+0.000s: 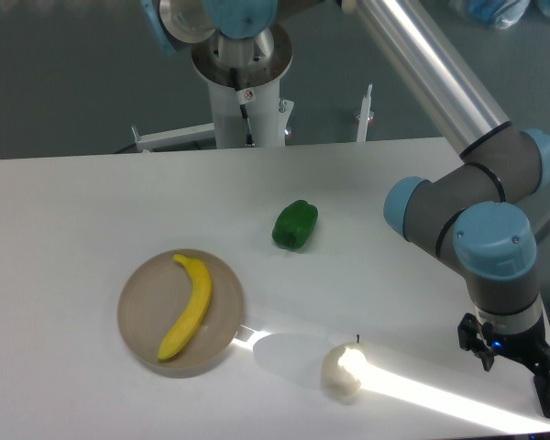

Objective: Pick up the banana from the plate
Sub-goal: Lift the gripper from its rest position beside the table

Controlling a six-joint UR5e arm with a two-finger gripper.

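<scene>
White tabletop [92, 202], matte, with a bright light streak across the lower right; dark grey wall behind. Counted one banana [189, 307], one plate [139, 316], one green pepper [295, 225], one pale pear [344, 369]. Banana was bright yellow, slim, curved, lying on the beige plate at front left. Gripper [541, 367] sat at the far right edge, mostly cut off; couldn't tell its jaw state.
</scene>
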